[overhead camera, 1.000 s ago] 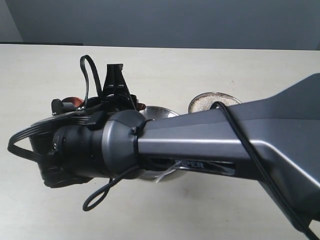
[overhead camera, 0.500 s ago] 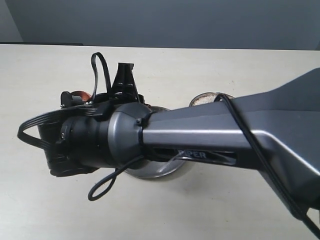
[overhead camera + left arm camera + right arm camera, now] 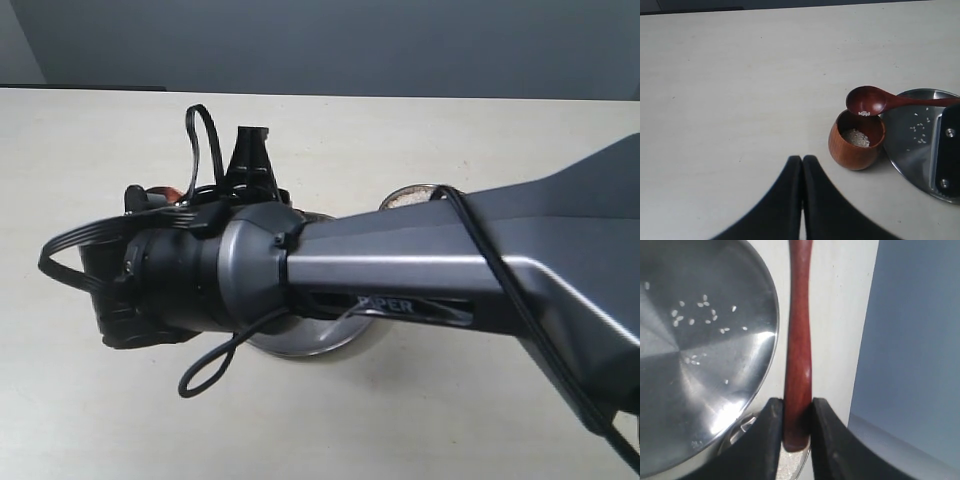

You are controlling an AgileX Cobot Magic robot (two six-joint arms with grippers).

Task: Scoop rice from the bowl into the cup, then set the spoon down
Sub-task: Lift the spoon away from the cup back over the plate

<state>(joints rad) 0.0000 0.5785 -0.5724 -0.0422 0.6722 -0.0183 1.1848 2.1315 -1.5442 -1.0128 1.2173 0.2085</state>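
Pinching the spoon (image 3: 797, 340) by its handle in my right gripper (image 3: 796, 426), I hold its head over the cup (image 3: 856, 150) ahead; some rice (image 3: 856, 137) is in, setting down remains.

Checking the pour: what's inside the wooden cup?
A small patch of rice lies on the bottom of the cup; the near wall hides the rest of the floor.

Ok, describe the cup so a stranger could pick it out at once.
On the pale table lies a flat steel plate sprinkled with grains. Right beside its rim stands the cup, under the bowl of the spoon. It is the only wooden vessel: brown, rounded, handleless, with a little rice inside.
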